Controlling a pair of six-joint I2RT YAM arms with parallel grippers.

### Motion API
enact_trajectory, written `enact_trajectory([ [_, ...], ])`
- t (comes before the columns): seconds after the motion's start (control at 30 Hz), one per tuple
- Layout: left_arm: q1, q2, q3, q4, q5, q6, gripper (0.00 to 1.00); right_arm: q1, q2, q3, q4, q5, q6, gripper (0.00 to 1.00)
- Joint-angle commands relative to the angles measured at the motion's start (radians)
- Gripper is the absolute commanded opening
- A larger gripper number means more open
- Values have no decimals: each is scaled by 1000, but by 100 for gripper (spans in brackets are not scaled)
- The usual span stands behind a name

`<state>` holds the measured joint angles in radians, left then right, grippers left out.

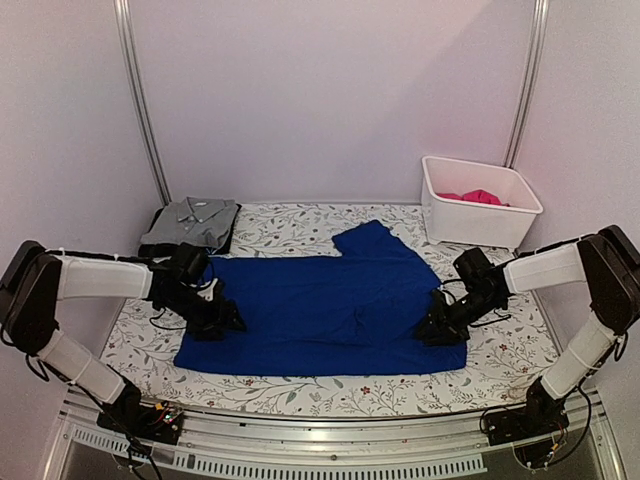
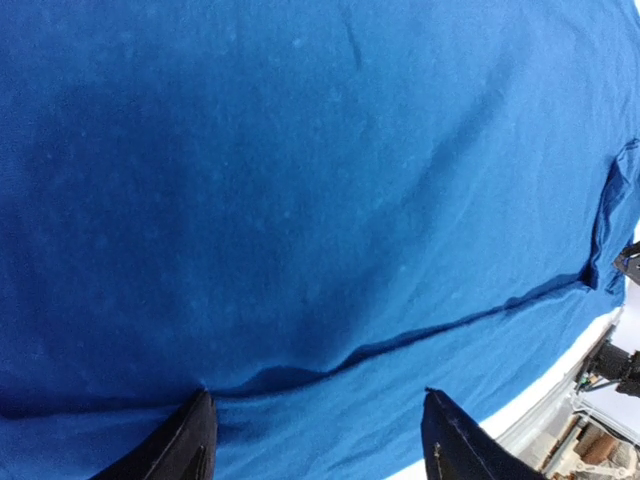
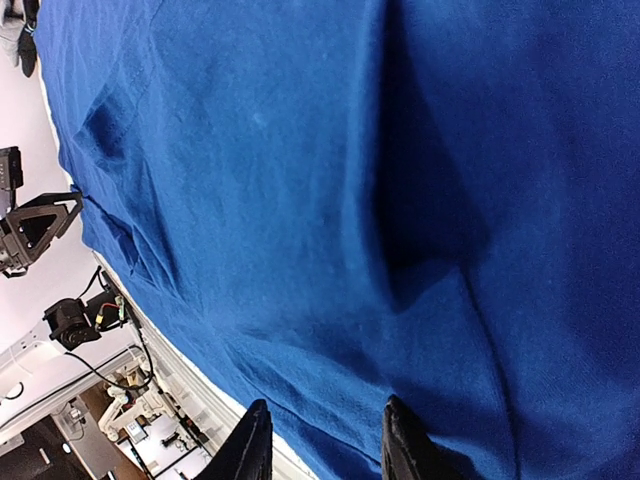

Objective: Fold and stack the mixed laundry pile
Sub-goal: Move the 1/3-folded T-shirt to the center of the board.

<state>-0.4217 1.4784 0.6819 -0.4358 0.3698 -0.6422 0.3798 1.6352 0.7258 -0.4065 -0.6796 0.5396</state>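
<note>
Blue garment lies spread on desk; left claw at its left edge, right claw at its right edge.

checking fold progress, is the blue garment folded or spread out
Spread out: the blue garment lies flat across the table covering, one sleeve sticking out at the far side, only a few creases.

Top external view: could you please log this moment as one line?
blue garment spread out | left gripper open at left edge | right gripper open at right edge | grey shirt folded, far left
</note>
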Motion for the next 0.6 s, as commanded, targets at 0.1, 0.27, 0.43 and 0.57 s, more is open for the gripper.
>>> enact_trajectory([
  [0.1,-53,-115,-156,-140,59,-158,69,39,-114,-116,-92,17,75,37],
  [0.27,-16,-222,-22,-158,-21,-68,80,33,-164,41,-134,42,18,41],
  [0.43,94,-211,131,-144,-68,68,94,-1,-115,269,-132,113,-98,50],
  [0.57,180,-128,200,-125,-49,123,95,-30,6,453,-118,197,-177,51],
])
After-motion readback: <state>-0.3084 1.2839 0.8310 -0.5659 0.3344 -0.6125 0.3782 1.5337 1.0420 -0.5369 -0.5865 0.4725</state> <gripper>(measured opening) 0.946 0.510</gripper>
